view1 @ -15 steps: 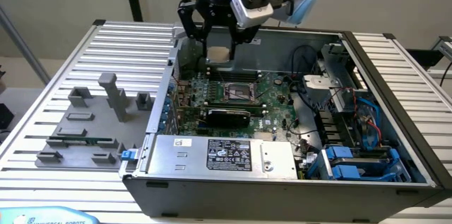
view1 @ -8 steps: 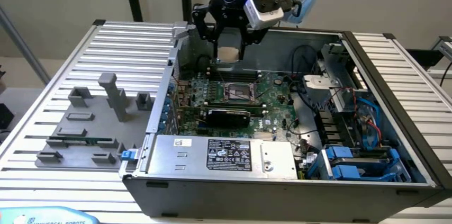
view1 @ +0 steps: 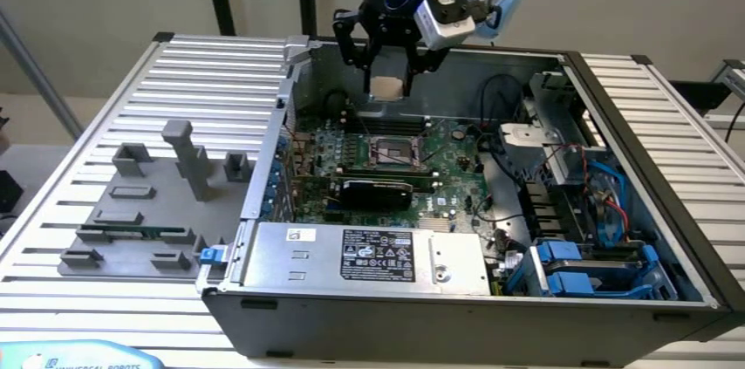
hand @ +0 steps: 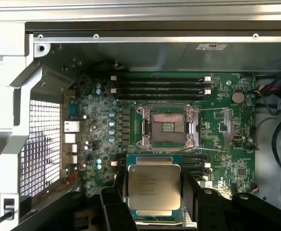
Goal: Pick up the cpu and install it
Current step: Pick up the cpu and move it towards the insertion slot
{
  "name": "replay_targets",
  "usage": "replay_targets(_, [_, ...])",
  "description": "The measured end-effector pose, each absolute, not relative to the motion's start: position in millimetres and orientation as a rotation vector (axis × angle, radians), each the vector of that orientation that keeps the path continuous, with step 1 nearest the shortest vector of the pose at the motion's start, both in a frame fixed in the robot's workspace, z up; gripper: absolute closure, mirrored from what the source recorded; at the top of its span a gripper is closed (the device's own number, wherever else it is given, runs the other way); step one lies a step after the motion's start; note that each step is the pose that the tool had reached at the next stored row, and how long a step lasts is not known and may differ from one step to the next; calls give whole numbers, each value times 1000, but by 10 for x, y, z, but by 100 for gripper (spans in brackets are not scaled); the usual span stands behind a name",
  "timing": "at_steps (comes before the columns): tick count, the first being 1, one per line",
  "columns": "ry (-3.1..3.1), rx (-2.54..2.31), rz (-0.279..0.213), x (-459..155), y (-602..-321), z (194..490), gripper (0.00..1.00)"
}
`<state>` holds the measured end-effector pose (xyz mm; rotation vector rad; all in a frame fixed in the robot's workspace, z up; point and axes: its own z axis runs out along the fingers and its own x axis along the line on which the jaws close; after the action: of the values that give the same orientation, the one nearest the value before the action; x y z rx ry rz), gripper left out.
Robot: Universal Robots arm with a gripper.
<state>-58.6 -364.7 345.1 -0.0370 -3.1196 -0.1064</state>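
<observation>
My gripper [view1: 388, 81] hangs over the back part of the open computer case [view1: 262, 168], shut on the cpu [view1: 386, 86], a small square chip showing its tan face in the exterior view. In the wrist view the cpu [hand: 154, 189] shows its silver-grey metal top, held by its two sides between my black fingers [hand: 119, 185]. The open cpu socket [hand: 167, 127] with its metal frame lies on the green motherboard [hand: 101, 125] just beyond the chip. In the exterior view the socket [view1: 393, 153] sits below the gripper, with clear air between them.
A grey fixture plate [view1: 146, 212] with plastic blocks and a green memory stick [view1: 134, 234] lies on the slatted table at the exterior view's left. Black memory slots [hand: 159, 86] run behind the socket. Cables and blue drive bays [view1: 594, 264] crowd the case's right side.
</observation>
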Motion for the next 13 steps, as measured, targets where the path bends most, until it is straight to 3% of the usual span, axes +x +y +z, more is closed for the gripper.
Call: replay_targets(13, [-3119,-37,-106,-360,-3217,3214,45])
